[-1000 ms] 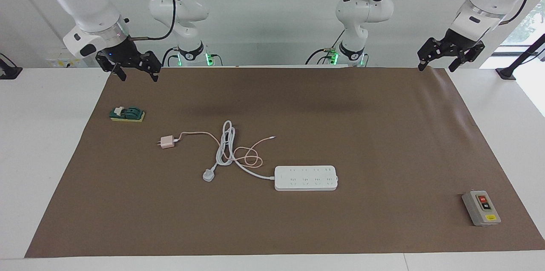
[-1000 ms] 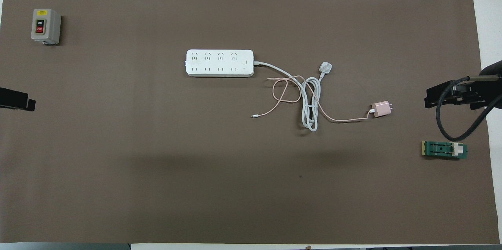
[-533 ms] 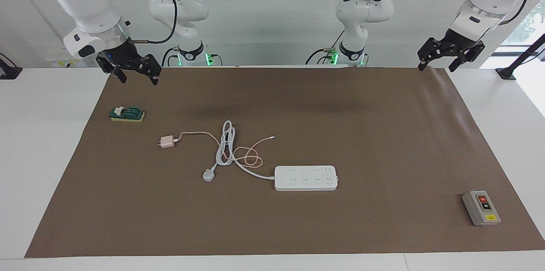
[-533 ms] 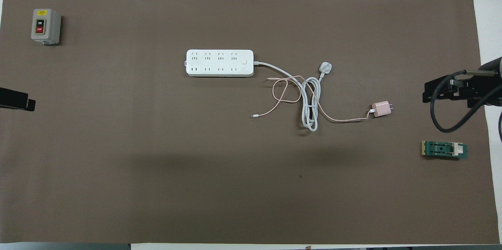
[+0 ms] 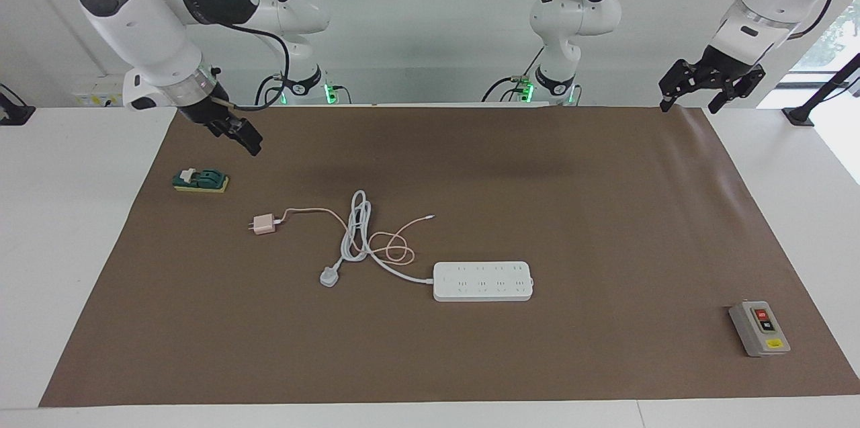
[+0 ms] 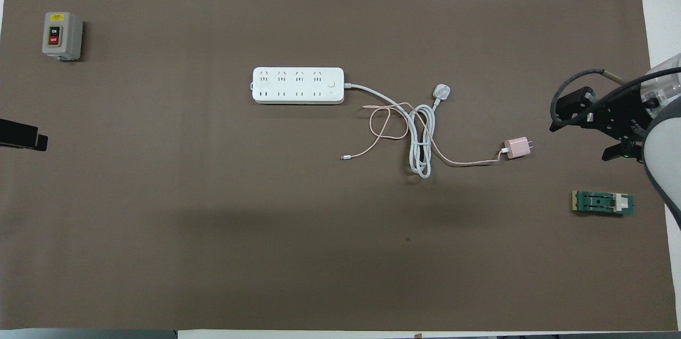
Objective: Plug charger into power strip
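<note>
While the charger [image 5: 263, 224] lies unplugged near the power strip [image 5: 482, 281], right gripper [image 5: 236, 133] raised above the bench, empty, jaws wide, left gripper [image 5: 709, 82] waiting, jaws wide.

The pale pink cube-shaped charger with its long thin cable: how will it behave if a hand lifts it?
The pale pink cube-shaped charger looks small, so probably light and rigid. Its thin pink cable lies looped across the thick white cord, so it will likely trail limply and may snag there.

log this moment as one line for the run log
charger: on mat, unplugged | power strip: sockets free | right tool: open, over mat near charger end | left tool: open, waiting at mat edge
</note>
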Robot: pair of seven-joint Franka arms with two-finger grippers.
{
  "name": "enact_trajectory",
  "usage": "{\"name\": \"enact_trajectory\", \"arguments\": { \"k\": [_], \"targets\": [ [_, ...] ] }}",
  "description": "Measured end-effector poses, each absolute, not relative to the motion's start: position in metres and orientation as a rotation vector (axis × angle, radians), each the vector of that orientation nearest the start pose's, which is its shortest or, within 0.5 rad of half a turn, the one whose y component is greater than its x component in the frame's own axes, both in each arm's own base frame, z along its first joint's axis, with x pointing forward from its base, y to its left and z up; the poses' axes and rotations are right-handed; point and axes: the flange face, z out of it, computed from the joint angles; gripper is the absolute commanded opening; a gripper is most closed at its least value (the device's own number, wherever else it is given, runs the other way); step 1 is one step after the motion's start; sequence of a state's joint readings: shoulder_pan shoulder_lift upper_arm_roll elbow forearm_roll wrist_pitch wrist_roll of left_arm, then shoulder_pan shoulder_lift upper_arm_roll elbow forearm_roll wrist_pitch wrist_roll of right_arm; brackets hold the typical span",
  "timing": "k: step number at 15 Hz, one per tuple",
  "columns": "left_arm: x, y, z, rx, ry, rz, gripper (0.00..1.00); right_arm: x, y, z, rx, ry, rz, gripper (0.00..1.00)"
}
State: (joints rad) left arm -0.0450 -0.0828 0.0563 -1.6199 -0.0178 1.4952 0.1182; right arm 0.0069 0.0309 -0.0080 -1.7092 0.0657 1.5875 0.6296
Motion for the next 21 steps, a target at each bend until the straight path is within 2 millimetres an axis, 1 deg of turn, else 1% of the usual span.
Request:
{"name": "enact_trajectory", "arguments": {
  "k": [2, 4, 7, 9, 10, 12, 14, 16, 18, 19, 21],
  "targets": [
    [0.517, 0.005, 0.638, -3.163, 0.173, 0.102, 1.0, 0.569, 0.007, 0.524, -2.893, 1.179, 0.248, 1.0],
    [0.515, -0.002, 0.639, -3.214, 0.183, 0.103, 1.0, 0.58, 0.012, 0.5, -2.813, 1.393, 0.265, 1.0],
    [0.515, -0.022, 0.639, -3.379, 0.191, 0.078, 1.0, 0.589, 0.017, 0.453, -2.77, 1.518, 0.301, 1.0],
    [0.517, -0.038, 0.628, -3.545, 0.166, 0.062, 1.0, 0.591, 0.013, 0.418, -2.745, 1.574, 0.305, 1.0],
    [0.519, -0.043, 0.618, -3.614, 0.141, 0.055, 1.0, 0.59, 0.009, 0.404, -2.738, 1.591, 0.313, 1.0],
    [0.525, -0.054, 0.591, -3.744, 0.052, 0.046, 1.0, 0.589, -0.003, 0.388, -2.724, 1.624, 0.336, 1.0],
    [0.526, -0.067, 0.555, -3.937, -0.017, 0.071, 1.0, 0.589, -0.011, 0.381, -2.715, 1.645, 0.354, 1.0],
    [0.528, -0.075, 0.519, -4.087, -0.034, 0.071, 1.0, 0.589, -0.009, 0.376, -2.718, 1.643, 0.362, 1.0],
    [0.536, -0.085, 0.494, -4.224, -0.082, 0.071, 1.0, 0.589, -0.009, 0.373, -2.718, 1.641, 0.357, 1.0],
    [0.541, -0.093, 0.482, -4.285, -0.072, 0.056, 1.0, 0.589, -0.009, 0.371, -2.717, 1.642, 0.35, 1.0],
    [0.55, -0.108, 0.456, -4.372, -0.065, 0.046, 1.0, 0.589, -0.009, 0.361, -2.716, 1.645, 0.35, 1.0]
  ]
}}
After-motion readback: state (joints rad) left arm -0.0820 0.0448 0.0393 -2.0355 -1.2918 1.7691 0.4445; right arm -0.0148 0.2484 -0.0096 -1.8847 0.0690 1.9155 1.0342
